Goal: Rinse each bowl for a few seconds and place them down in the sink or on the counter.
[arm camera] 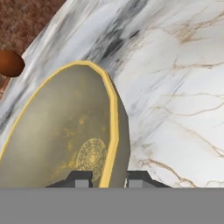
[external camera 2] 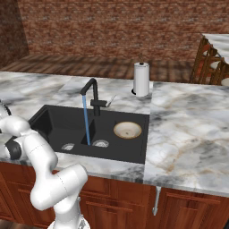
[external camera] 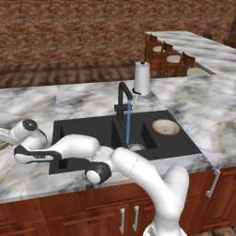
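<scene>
counter (arm camera: 175,87) | end effector (arm camera: 105,179) clamped on olive bowl (arm camera: 61,135) rim | fingers either side

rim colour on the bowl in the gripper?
Yellow rim on the olive-tan bowl, with a faint round yellow pattern inside. Clearest in the hand view.

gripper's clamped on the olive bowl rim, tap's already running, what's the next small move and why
Probably lift the olive bowl straight up off the counter. In the hand view the gripper has its fingers pinched on the yellow rim, so the grip looks set. Water already streams from the faucet into the sink, where it should go next.
</scene>
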Robot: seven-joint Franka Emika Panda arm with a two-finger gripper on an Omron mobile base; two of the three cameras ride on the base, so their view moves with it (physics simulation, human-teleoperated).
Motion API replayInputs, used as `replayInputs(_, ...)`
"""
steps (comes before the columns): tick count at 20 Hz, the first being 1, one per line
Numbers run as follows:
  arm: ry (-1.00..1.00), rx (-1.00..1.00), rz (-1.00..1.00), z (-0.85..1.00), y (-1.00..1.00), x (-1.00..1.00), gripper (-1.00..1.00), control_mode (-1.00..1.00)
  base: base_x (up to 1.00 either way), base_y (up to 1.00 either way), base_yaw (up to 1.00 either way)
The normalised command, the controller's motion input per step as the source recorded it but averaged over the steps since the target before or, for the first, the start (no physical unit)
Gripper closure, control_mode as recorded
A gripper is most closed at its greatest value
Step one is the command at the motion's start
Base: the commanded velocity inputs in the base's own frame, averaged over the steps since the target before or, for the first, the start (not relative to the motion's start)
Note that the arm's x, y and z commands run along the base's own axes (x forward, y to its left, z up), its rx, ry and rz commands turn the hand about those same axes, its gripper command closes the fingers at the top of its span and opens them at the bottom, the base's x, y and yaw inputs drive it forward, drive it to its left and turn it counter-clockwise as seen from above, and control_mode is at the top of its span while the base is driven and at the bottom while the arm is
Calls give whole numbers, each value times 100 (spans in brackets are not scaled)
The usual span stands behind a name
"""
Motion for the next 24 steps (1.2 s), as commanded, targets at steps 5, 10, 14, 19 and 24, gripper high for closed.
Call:
replayInputs(5,1,0,-6,73,-38,-22,100,-100,0,0,0)
replayInputs(10,2,4,-13,67,-70,-48,100,-100,0,0,0)
replayInputs(14,3,4,-17,51,-66,-45,100,-100,0,0,0)
replayInputs(19,0,3,-19,35,-62,-46,100,-100,0,0,0)
replayInputs(24,0,4,-21,16,-50,-55,100,-100,0,0,0)
